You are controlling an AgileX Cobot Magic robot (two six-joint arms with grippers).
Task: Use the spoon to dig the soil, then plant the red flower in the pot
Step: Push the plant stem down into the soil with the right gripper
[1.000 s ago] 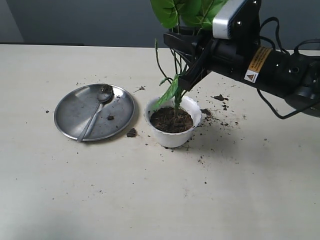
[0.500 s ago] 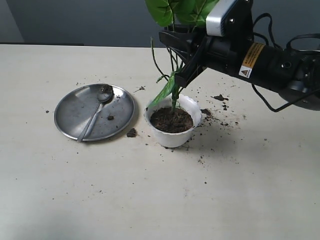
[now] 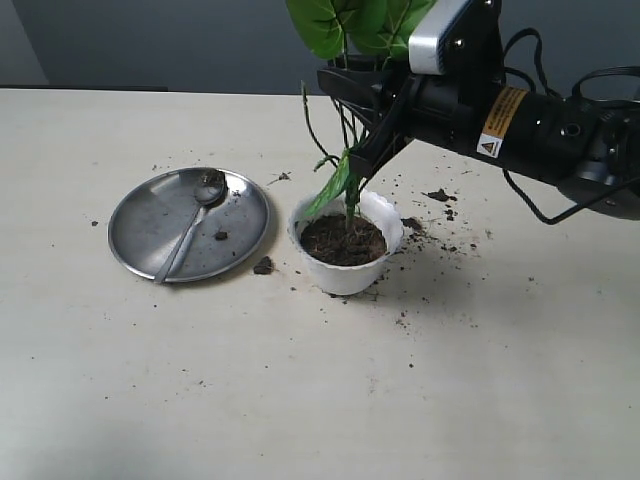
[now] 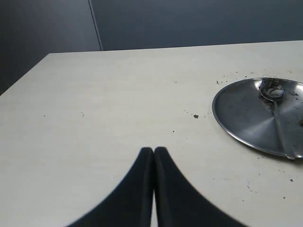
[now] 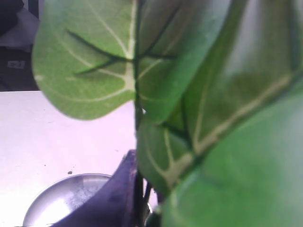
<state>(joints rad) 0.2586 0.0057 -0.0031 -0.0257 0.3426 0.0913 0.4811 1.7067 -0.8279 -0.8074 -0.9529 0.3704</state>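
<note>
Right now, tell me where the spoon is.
In the exterior view the spoon lies on the steel plate at left, its soil-caked bowl toward the far rim, left of the pot.

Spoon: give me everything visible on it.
The spoon is slim, silver and looks like metal. It lies flat in the round steel plate, left of the white pot. Its bowl sits near the plate's far rim with dark soil stuck in it, and its handle runs to the near rim, seemingly resting on the edge. No gripper touches it. The left gripper, shut, is apart from the plate.
</note>
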